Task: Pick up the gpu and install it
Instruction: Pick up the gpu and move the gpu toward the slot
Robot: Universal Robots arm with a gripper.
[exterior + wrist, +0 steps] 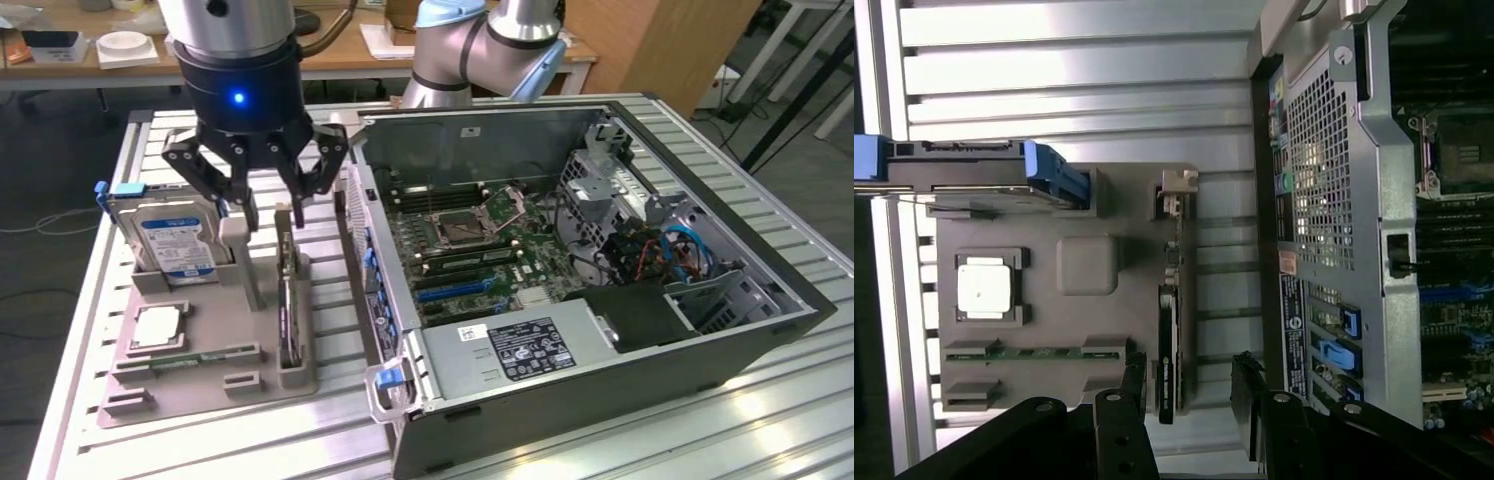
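Note:
The gpu (286,300) is a thin dark card standing on its edge in a slot of the grey holder tray (200,385), beside the open computer case. In the wrist view the gpu (1168,330) appears edge-on, with its pale metal bracket (1176,188) at the end farthest from me. My gripper (274,205) hangs open just above the card's far end in the exterior view. In the wrist view the gripper (1190,400) has one dark finger on each side of the card's near end, not touching it. Nothing is held.
The holder tray (1086,265) also carries a silver hard drive (168,235) with a blue-white label, a square processor (158,325) and a green memory stick (200,356). The open computer case (747,330) with its motherboard (467,245) lies at the exterior view's right, its wall close to the tray.

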